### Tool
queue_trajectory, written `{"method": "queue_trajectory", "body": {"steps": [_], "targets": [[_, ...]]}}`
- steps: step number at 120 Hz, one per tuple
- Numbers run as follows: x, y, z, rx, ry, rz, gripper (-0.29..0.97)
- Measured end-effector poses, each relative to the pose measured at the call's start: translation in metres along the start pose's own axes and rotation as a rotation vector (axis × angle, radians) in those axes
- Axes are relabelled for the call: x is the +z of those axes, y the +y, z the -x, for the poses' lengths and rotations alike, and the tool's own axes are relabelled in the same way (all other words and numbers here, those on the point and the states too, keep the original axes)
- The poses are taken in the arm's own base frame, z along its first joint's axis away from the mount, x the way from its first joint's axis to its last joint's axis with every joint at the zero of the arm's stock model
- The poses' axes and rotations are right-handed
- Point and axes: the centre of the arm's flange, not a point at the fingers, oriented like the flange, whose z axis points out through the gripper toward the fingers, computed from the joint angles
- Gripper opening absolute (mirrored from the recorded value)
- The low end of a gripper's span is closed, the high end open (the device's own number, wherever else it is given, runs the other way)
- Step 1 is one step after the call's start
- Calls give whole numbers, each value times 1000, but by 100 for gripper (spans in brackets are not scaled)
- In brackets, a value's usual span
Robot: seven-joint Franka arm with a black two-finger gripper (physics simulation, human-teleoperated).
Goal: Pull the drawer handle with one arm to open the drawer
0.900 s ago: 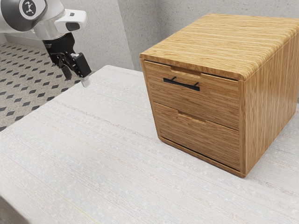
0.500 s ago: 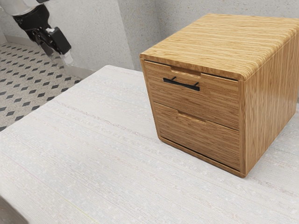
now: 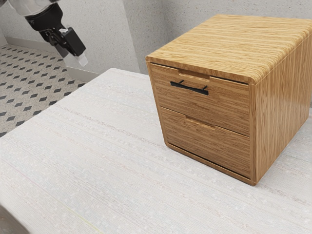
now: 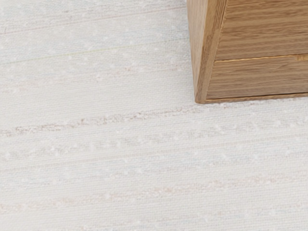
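We hold our end effector (image 3: 80, 58) well apart from the drawer handle (image 3: 189, 87), which sits lower; whether the end effector is spread or together, we cannot tell.

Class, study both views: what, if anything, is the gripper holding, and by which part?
Nothing is held. The gripper hangs open in the air, far from the cabinet; the black drawer handle is untouched.

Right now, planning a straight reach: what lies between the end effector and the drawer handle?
Nothing stands there: the exterior view shows bare table between the end effector and the handle.
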Motion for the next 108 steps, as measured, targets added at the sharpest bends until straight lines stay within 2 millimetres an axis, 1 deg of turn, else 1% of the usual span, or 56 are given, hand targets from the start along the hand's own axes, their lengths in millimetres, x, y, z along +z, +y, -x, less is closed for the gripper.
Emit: {"method": "queue_trajectory", "body": {"steps": [4,11,22,26,32,35,39,43,47,55,58,63,67,71,79,85,101,108], "targets": [[4,-2,1,-5,-8,1,68],[21,-6,5,-13,-40,12,68],[40,1,33,-18,-62,16,68],[47,14,43,0,-60,6,68],[51,53,55,67,-52,-14,68],[55,67,62,91,-53,-22,68],[65,78,72,109,-69,-27,68],[77,84,80,117,-88,-24,68],[83,90,84,123,-90,-16,68],[87,101,86,139,-70,-5,68],[86,108,86,147,-56,9,68],[88,127,86,179,-46,20,68],[89,135,86,204,-42,20,68],[92,133,86,230,-38,21,68],[107,125,87,307,-51,33,68],[110,125,85,384,-43,35,68],[107,169,68,665,3,28,68],[106,179,64,767,18,13,68]]}}
